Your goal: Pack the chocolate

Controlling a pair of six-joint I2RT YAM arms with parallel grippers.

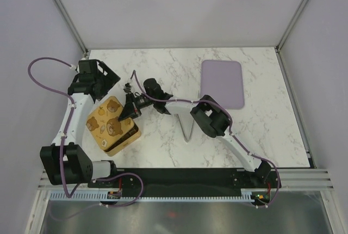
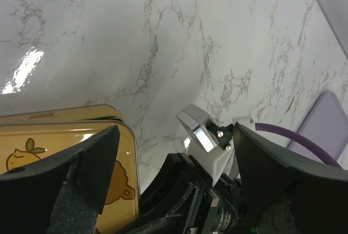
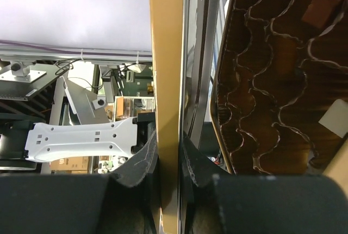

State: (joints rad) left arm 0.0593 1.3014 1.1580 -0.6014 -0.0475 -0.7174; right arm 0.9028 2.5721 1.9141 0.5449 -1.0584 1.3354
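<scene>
Inside the gold tin box [image 1: 120, 140], in its brown scalloped compartments, lie the chocolate pieces: one small dark brown square [image 3: 321, 5] and one cream-white square [image 3: 338, 117], well apart. The right gripper [image 3: 167, 155], its arm stretched leftward across the white marble table [image 1: 163, 65], pinches the edge of the gold tin lid [image 3: 165, 81] printed with bears. Beyond the box the left gripper [image 2: 175, 133] hovers, jaws wide and empty. Farther right lies a flat lilac tray [image 1: 222, 83].
</scene>
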